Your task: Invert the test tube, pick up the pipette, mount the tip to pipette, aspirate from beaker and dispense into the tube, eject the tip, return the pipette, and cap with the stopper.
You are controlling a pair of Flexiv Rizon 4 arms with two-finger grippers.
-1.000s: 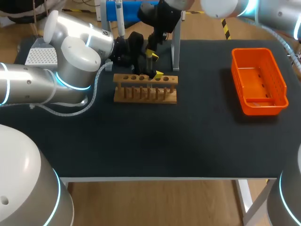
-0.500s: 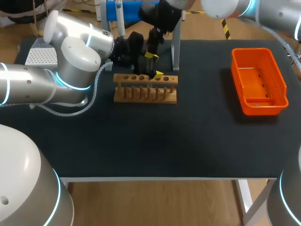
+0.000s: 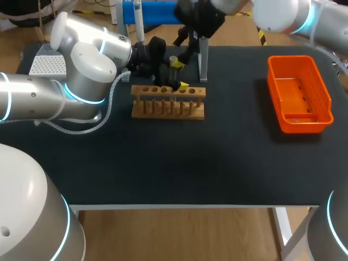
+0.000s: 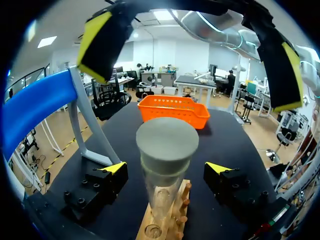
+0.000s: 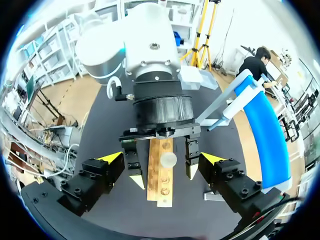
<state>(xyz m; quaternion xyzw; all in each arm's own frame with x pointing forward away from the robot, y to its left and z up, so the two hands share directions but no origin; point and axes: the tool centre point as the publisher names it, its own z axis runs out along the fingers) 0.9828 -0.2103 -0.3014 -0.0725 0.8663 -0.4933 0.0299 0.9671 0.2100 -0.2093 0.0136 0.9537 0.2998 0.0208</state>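
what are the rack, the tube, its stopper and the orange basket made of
The rack looks like bare light wood with dowel pegs. The test tube is clear: glass or plastic, cannot tell which. The stopper is matte grey, probably rubber. The basket is shiny orange, likely moulded plastic with slotted walls.

the rack [image 3: 168,101] stands at the back middle of the desk [image 3: 179,163], with the stand [image 3: 203,60] just behind its right end and the basket [image 3: 300,92] well apart to the right. the test tube [image 4: 162,200] stands upright in the rack with the stopper [image 4: 167,142] on top. it sits between the left gripper [image 4: 165,170] fingers, and the right gripper [image 5: 162,160] is above it.
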